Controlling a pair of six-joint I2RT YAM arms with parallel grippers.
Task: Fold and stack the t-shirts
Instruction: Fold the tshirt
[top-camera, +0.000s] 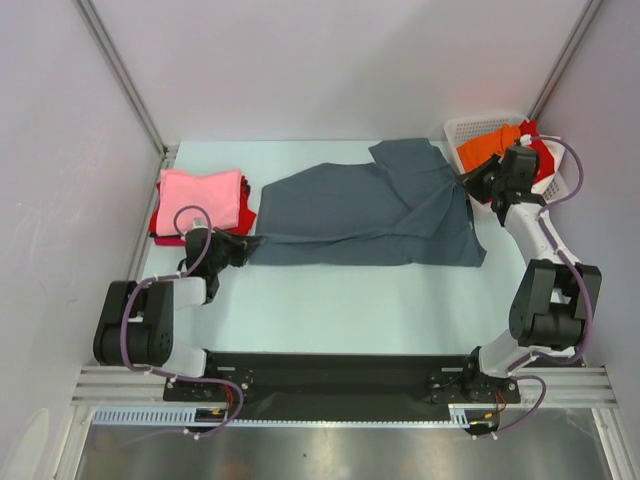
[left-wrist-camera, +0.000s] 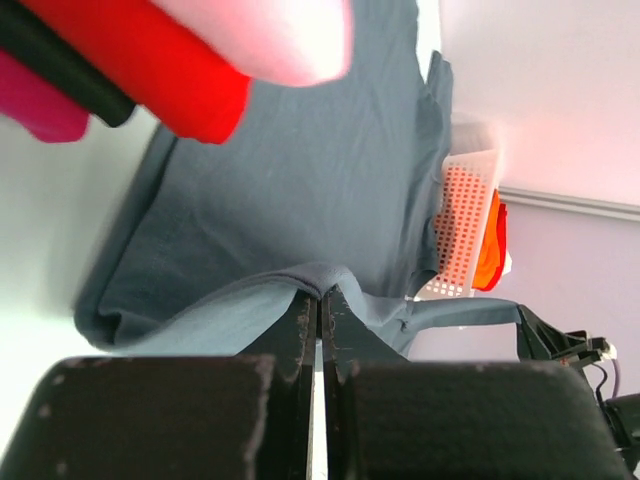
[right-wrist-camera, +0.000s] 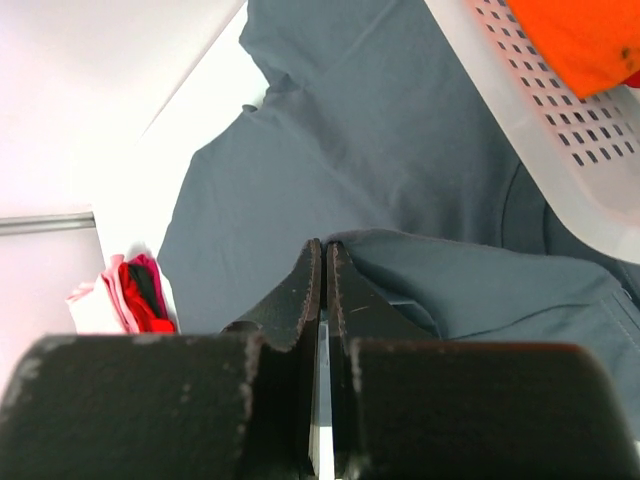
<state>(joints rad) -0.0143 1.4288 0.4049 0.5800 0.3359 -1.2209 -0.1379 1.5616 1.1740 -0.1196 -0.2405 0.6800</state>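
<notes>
No readable txt, labels or nos. anywhere — shirts plain, basket unmarked; arm bases possibly too small to tell.

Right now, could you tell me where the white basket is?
In the top view, the white basket sits at the table's far right corner, holding an orange t-shirt, just beyond the right tool and the spread blue-grey t-shirt.

Near table strip (top-camera: 330, 310) lies open; basket (top-camera: 462, 128) and folded stack (top-camera: 200, 195) probably hem the sides.
</notes>
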